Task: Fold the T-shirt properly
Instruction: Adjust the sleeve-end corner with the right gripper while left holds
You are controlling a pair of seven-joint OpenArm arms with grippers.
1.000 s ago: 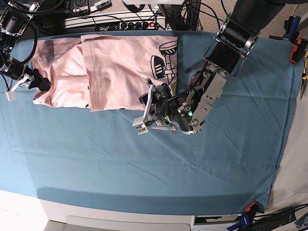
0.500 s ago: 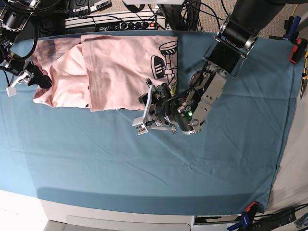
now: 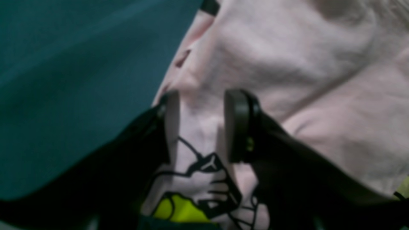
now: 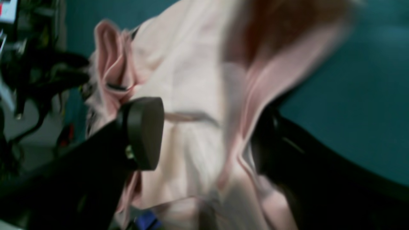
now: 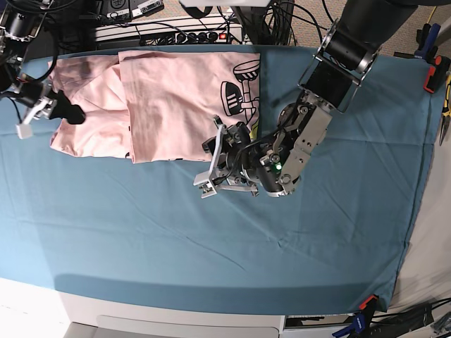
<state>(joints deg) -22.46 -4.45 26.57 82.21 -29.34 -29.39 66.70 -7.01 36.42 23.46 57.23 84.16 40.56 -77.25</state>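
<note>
Left gripper (image 3: pixel 198 127) part open above T-shirt (image 5: pixel 176 105) | right gripper (image 5: pixel 44 113) spread

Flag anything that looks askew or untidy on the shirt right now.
The T-shirt is unevenly folded: its left part lies bunched and wrinkled under the flat panel, and the left gripper hovers part open over the shirt near the printed corner.

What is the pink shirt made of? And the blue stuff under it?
The T-shirt looks like soft, matte knit fabric, probably cotton: it creases and folds limply, and the black print sits flat on it. The cloth under it looks like thin, smooth woven fabric with no shine: it shows long shallow wrinkles and drapes over the table's edge. The exact fibre of either cannot be told by looking.
</note>
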